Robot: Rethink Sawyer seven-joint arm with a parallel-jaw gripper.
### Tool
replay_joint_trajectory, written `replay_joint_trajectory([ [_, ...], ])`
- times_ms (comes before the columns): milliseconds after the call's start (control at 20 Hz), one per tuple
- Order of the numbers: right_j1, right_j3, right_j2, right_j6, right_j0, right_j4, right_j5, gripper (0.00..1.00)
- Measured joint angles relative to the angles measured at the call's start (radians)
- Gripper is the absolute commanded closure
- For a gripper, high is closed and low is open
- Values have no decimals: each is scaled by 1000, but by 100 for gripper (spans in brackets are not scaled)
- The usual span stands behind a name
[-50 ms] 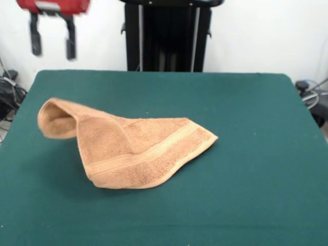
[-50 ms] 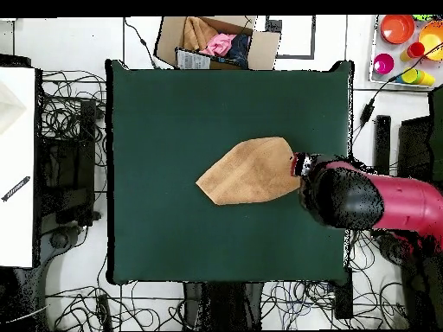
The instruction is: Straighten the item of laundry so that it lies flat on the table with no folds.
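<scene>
table [image 1: 256,154]: dark green, carries the towel.
arm [image 2: 389,201]: red and black, reaches in over the table's edge.
towel [image 1: 138,151]: tan, near the table's middle, folded over itself, one corner humped up.
pincer [image 1: 53,38]: raised clear of the towel, fingers spread, holding nothing.

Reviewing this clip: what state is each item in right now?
Towel: folded over, one corner raised in a curl, not flat.
Gripper: open, empty, raised clear of the towel.
Table: bears only the towel.
Cardboard box: open, cloth inside.
</scene>
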Motion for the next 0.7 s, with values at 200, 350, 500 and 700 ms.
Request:
replay_joint_trajectory([
  [200, -49, -45, 11, -35, -18, 41, 149, 0],
  [350, -119, -55, 11, -64, -21, 87, 244, 0],
  [500, -148, -48, 9, -64, -10, 98, 234, 0],
  [700, -180, -21, -7, -64, 54, 98, 126, 0],
])
